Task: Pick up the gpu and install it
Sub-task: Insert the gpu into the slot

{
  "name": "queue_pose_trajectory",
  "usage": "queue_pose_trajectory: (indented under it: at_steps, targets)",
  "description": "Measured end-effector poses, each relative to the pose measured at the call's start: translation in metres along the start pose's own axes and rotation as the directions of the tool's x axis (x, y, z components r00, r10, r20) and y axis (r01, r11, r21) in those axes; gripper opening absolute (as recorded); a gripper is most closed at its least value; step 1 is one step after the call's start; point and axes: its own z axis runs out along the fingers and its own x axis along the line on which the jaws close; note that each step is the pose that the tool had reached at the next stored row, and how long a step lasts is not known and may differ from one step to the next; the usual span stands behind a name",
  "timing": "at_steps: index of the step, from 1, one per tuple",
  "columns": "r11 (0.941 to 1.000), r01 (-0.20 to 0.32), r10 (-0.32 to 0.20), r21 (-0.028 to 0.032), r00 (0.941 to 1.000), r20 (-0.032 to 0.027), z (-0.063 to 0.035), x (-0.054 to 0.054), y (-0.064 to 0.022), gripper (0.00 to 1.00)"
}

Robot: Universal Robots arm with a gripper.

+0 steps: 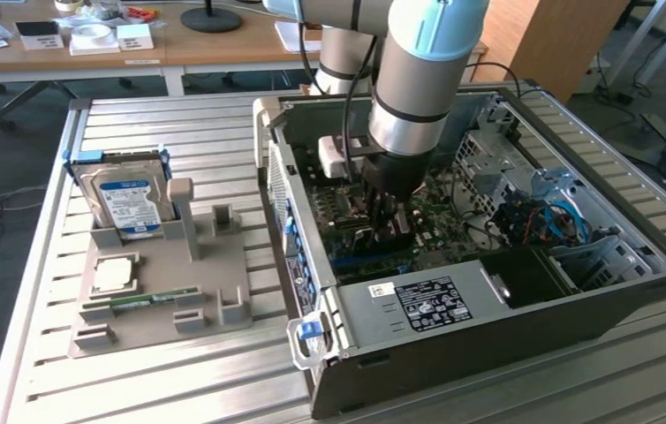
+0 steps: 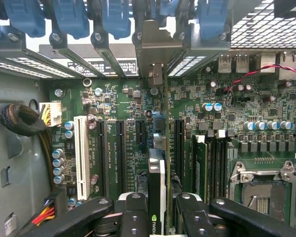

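- Pincer [image 2: 157, 210]: reaching down inside the open computer case [image 1: 616, 305], two black fingers [image 2: 130, 215] partly closed on a thin card held edge-on between them.
- Graphics card [image 2: 157, 177]: gripped upright in the pincer, its silver end bracket [image 2: 157, 54] standing against the rear wall of the case, just ahead of the fingers; the card's lower edge lies along a black slot of the motherboard. Whether it is fully seated cannot be told.
- Motherboard [image 2: 222, 113]: green, directly beneath the pincer; a white slot [image 2: 81, 155] and several black slots run parallel to the held card on either side.
- Processor socket [image 2: 264, 185]: silver frame, to one side of the pincer, well apart from the card.
- Blue slot clips [image 2: 69, 17]: a row along the rear wall, beyond the card's bracket.
- Grey parts stand [image 1: 156, 300]: outside the case, well apart from the pincer, on the slatted table [image 1: 192, 389].
- Hard drive [image 1: 127, 203]: upright in the stand, blue-white label showing.
- Memory stick [image 1: 150, 301]: narrow, green, lying flat on the stand.
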Motion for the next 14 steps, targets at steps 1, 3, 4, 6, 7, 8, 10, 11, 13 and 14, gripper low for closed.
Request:
queue_pose_trajectory:
  at_steps: [1, 3, 4, 6, 7, 8, 10, 11, 13, 14]
  targets:
    - [1.0000, 0.000, 0.000, 0.0000, 1.0000, 0.0000, 0.0003, 0.0000, 0.0000, 0.26]
    - [1.0000, 0.000, 0.000, -0.0001, 1.0000, -0.0001, 0.0003, 0.0000, 0.0000, 0.26]
    - [1.0000, 0.000, 0.000, 0.0000, 1.0000, 0.0000, 0.0004, 0.0000, 0.0001, 0.26]
    - [1.0000, 0.000, 0.000, 0.0000, 1.0000, 0.0001, 0.0005, 0.0000, 0.0000, 0.26]
    - [1.0000, 0.000, 0.000, 0.0000, 1.0000, 0.0001, 0.0005, 0.0000, 0.0001, 0.26]
    - [1.0000, 0.000, 0.000, 0.0001, 1.0000, 0.0000, 0.0005, -0.0005, 0.0001, 0.26]
    - [1.0000, 0.000, 0.000, 0.0000, 1.0000, 0.0001, 0.0005, -0.0009, 0.0001, 0.26]
    - [1.0000, 0.000, 0.000, 0.0000, 1.0000, 0.0001, 0.0005, -0.0009, 0.0001, 0.26]
    - [1.0000, 0.000, 0.000, 0.0000, 1.0000, 0.0001, 0.0006, -0.0010, 0.0001, 0.26]
    - [1.0000, 0.000, 0.000, -0.0001, 1.0000, -0.0001, 0.0007, -0.0010, 0.0001, 0.26]
